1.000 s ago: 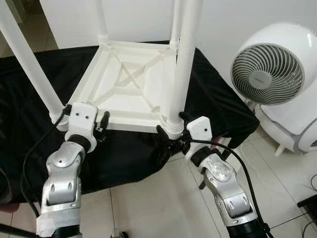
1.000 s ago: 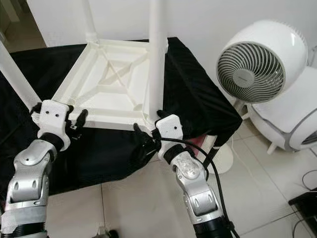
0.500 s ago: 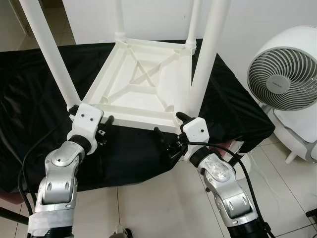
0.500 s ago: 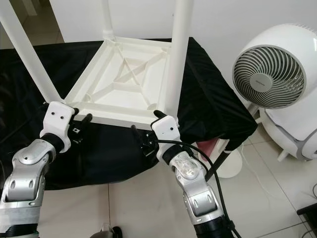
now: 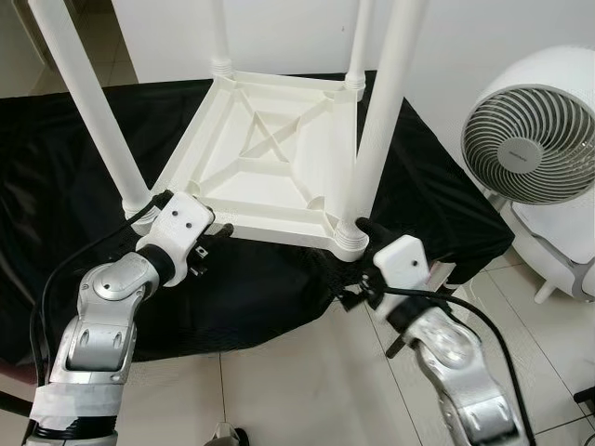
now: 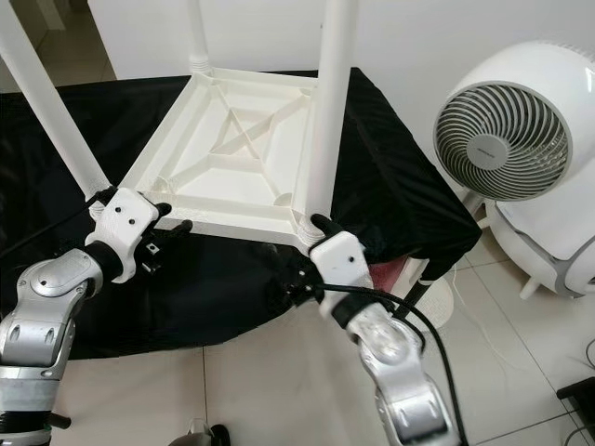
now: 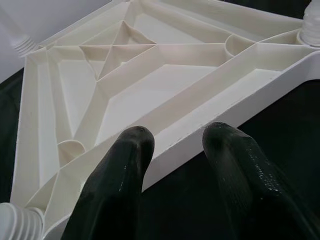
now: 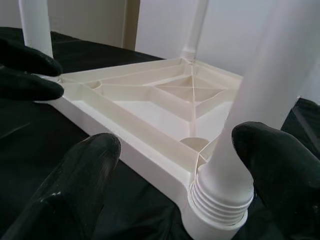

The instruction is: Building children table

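4 legs up: white plastic children's table (image 5: 270, 177) lies inverted on black-draped worktop, near edge. Left gripper (image 5: 206, 243) and right gripper (image 8: 175, 175), both spread, ungripping. Probably light, stiff, slick; grasp ribbed rim by corner sockets.

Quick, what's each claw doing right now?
Left claw: open, straddling the white table's near edge.
Right claw: open, around the near right leg's base.

All four legs (image 5: 383, 102) of the upturned children's table (image 5: 270, 167) run off the picture's top; beside it, the white fan (image 5: 535, 139) is cropped too.
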`<state>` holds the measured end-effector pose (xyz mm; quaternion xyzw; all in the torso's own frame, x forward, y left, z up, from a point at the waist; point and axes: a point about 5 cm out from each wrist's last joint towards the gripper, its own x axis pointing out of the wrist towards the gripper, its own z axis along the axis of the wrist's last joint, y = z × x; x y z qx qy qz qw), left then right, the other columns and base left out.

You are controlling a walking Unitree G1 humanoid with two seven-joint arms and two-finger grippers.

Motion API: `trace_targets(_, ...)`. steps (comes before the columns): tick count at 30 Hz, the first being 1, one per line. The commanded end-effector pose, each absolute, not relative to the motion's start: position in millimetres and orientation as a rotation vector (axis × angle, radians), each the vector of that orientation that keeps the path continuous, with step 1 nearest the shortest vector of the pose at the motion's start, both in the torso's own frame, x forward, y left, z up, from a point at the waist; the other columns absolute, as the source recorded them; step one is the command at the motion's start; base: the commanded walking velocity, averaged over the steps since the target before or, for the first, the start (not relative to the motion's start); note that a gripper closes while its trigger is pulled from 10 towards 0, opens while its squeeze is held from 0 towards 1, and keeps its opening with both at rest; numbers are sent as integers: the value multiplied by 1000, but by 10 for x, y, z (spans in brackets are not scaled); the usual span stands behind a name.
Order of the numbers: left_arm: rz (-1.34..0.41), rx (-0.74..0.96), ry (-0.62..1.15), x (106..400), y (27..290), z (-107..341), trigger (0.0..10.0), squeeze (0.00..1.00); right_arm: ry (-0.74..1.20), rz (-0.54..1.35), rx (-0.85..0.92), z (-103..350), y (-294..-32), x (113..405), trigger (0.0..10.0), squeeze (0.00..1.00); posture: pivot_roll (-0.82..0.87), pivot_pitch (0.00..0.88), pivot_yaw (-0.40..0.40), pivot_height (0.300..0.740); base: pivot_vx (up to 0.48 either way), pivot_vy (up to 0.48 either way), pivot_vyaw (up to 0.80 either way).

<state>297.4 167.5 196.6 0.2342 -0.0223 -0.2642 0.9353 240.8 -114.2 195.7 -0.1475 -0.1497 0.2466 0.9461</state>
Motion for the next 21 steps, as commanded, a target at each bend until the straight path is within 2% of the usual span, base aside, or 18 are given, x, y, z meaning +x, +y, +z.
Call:
trace_targets(1, -542, 484, -39, 2964, 1700, 1977, 10000, 0, -265, 476, -305, 1876, -1261, 2358, 10000, 0, -84, 104, 35, 740, 0, 0, 0)
trace_targets(4, -504, 463, -24, 3000, 1748, 1982, 10000, 0, -228, 430, -320, 1791, -1370, 2339, 10000, 0, -88, 103, 40, 740, 0, 320, 0)
trace_targets(10, -497, 475, -42, 3023, 1736, 2003, 10000, 0, -239, 424, -310, 1819, -1325, 2371, 10000, 0, -88, 102, 40, 740, 0, 480, 0)
trace_targets(17, -529, 507, -68, 3019, 1622, 1989, 10000, 0, -258, 450, -289, 1871, -1204, 2407, 10000, 0, -83, 100, 38, 740, 0, 0, 0)
trace_targets(21, -515, 508, -72, 3037, 1602, 1982, 10000, 0, -263, 451, -286, 1892, -1198, 2430, 10000, 0, -82, 96, 39, 740, 0, -364, 0)
